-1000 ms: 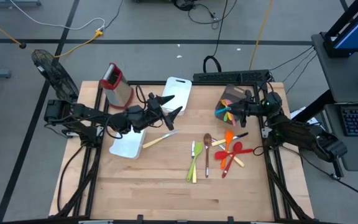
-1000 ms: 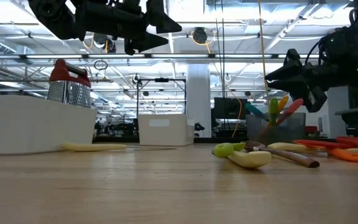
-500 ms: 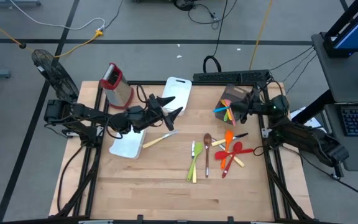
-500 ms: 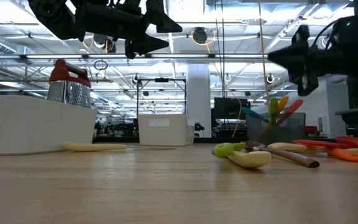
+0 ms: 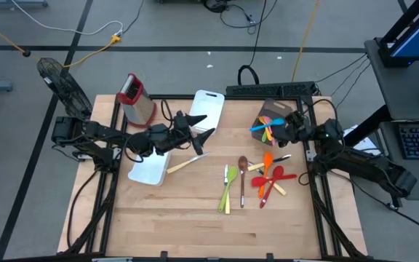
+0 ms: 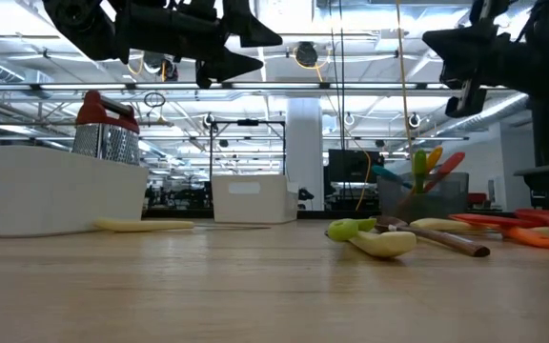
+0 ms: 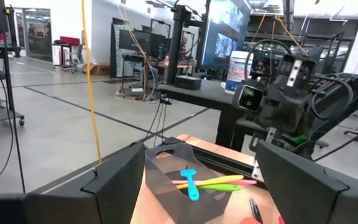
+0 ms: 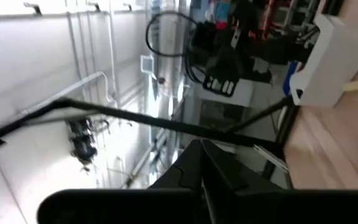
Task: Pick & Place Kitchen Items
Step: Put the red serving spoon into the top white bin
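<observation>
Fingers of the right gripper (image 5: 285,129) are pressed fully together with nothing between them, raised above the table (image 5: 195,211) at about three o'clock, just beside the dark utensil holder (image 5: 270,115) that stands near the far right corner. Fingers of the left gripper (image 5: 198,125) stand spread wide and empty, held in the air over the middle of the table toward ten o'clock, above a cream-handled knife (image 5: 188,161) that lies flat on the wood beside a white tray (image 5: 148,169). A second white tray (image 5: 208,104) sits at twelve o'clock, and a metal box grater with a red top (image 5: 135,98) stands upright at eleven o'clock. Inside the holder lean several utensils, among them a blue spatula (image 5: 259,126), a green one and a pink one; the left wrist view shows the same blue spatula (image 7: 189,183) lying across the holder's opening. On the wood toward four o'clock lies a loose cluster of kitchen items: a green spoon (image 5: 229,183), a brown wooden spoon (image 5: 243,175), an orange spatula (image 5: 268,161) and red spoons (image 5: 275,176), some overlapping.
</observation>
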`<action>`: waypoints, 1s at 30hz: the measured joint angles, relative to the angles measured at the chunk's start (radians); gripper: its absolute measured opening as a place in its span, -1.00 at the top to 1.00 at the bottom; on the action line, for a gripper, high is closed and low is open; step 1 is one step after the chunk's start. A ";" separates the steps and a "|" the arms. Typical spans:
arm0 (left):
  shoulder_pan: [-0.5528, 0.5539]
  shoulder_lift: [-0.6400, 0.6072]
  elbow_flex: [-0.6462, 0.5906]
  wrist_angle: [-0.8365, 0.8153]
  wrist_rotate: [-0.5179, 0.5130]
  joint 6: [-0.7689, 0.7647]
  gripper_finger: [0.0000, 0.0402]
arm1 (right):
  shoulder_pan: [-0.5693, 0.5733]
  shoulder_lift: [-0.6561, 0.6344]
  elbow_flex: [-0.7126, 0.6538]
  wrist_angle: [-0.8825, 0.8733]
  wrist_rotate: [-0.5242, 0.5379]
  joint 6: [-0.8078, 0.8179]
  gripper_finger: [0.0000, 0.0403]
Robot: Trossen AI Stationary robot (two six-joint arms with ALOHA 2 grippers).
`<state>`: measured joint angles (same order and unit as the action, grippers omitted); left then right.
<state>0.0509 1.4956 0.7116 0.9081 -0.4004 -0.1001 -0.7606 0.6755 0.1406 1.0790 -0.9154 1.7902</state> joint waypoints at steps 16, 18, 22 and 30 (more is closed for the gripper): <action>0.000 0.000 0.000 -0.077 0.000 0.073 -0.54 | 0.297 -0.030 0.365 -0.918 0.000 -0.548 1.00; 0.000 0.000 0.000 -0.077 -0.001 0.095 -0.54 | 0.347 -0.030 0.424 -1.102 0.057 -0.628 1.00; 0.000 0.000 0.000 -0.089 -0.001 0.103 -0.54 | 0.457 -0.030 0.530 -1.453 0.200 -0.736 1.00; 0.000 0.000 0.000 -0.106 -0.001 0.198 -0.55 | 0.710 -0.029 0.610 -1.812 0.510 -0.643 1.00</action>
<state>0.0507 1.4956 0.7116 0.8017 -0.4013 0.0977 -0.0510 0.6465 0.7506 -0.7333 -0.4050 1.1468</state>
